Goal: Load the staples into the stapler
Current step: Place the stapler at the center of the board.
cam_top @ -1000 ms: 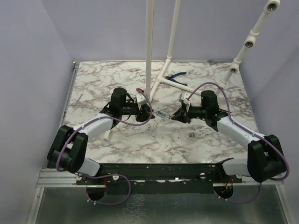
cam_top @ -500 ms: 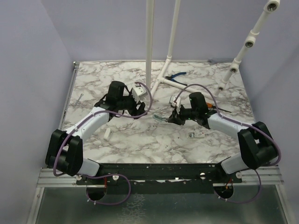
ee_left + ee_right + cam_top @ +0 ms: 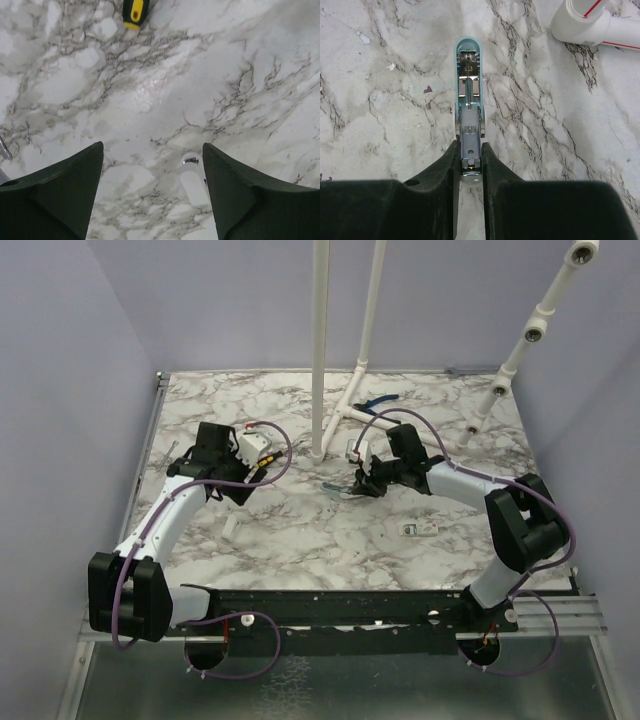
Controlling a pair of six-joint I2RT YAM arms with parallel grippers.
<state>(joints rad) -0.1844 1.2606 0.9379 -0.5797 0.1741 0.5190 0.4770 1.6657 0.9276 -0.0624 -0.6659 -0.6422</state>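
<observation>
Left gripper (image 3: 152,192): jaws spread wide, nothing between them, hovering over the marble table (image 3: 300,550). In the left wrist view a small white piece with a shiny end (image 3: 193,182) lies on the table under the gap, closer to the finger on the right of that view. The butt of a yellow-handled screwdriver (image 3: 135,12) is at the top edge of the view, well apart from the fingers.

Stapler (image 3: 469,75): mid-table, just right of the base of the white pipe stand (image 3: 322,350). It is held above the marble and opened up, with the blue-green shell underneath and the silver inner rail and spring exposed on top. Its rounded end points away from the right arm.

Right gripper (image 3: 470,167): jaws narrow, pinching the near end of the stapler's metal rail from both sides.

A small pale object (image 3: 420,529) lies on the table nearer the arm bases, apart from both grippers; I can't tell what it is. Blue-handled pliers (image 3: 378,405) lie at the far side by the pipe foot.
</observation>
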